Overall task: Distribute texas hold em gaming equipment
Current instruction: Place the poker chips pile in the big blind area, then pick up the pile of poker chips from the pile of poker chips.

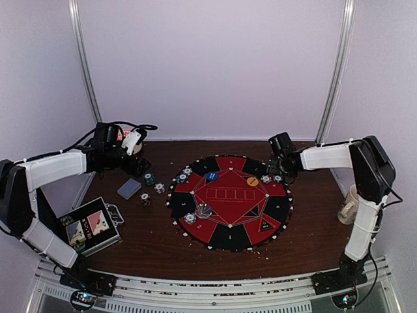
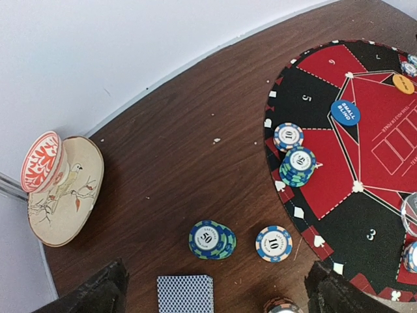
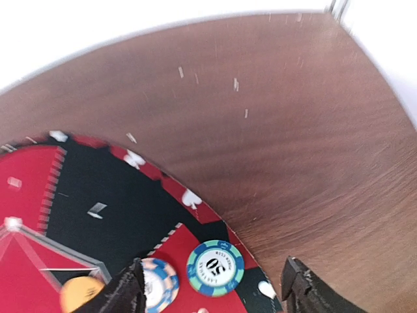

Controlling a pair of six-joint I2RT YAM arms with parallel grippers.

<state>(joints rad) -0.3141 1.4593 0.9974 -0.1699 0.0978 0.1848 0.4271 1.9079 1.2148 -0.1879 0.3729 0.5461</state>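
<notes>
Right gripper (image 3: 212,297), jaws apart, over teal 50 chip (image 3: 215,267) at poker mat's (image 3: 98,189) far-right edge; left gripper (image 2: 218,298) wide, empty.

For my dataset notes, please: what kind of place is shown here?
Probably a robot lab enclosure, not a card room: plain white walls with metal posts, and a round poker mat on a wooden table.

Left arm (image 1: 52,168) and right arm (image 1: 329,156): white link shells, black joint housings, black cables (image 1: 127,124) routed alongside. Fingers (image 2: 98,290) matte black.
</notes>
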